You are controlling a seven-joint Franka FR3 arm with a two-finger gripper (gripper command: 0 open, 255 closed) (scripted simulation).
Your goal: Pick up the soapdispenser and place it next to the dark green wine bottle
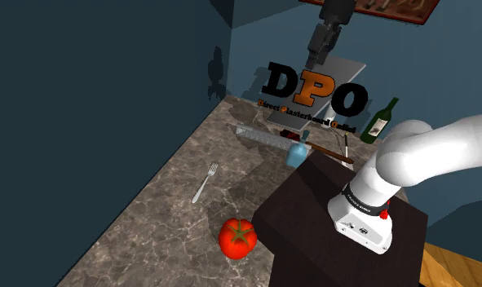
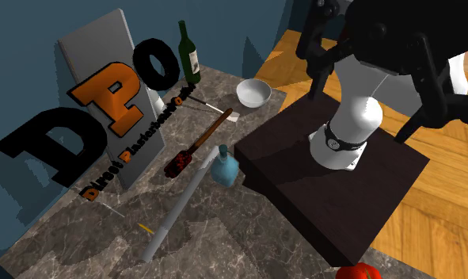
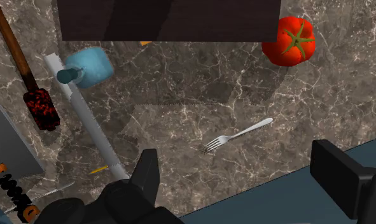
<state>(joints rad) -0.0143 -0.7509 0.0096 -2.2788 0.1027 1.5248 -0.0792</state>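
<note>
blue soap dispenser (image 2: 223,168) upright, neck up, just beside stand (image 2: 303,186) | gripper (image 3: 240,164) wide open, empty

Counter (image 1: 174,204): veined brown marble along a blue wall.
One end: red tomato (image 1: 237,237), silver fork (image 1: 205,182).
Middle: blue soap dispenser (image 1: 296,153) just beside the dark box (image 2: 287,158); long grey bar (image 2: 179,208); brown-handled brush (image 2: 200,143).
Other end: white bowl (image 2: 253,92), green wine bottle (image 1: 382,119), lettered board (image 2: 93,51).

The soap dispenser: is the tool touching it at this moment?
Apart. The wrist view shows the open tool over the counter, and a wide stretch of counter lies between it and the blue soap dispenser beside the dark box.
</note>
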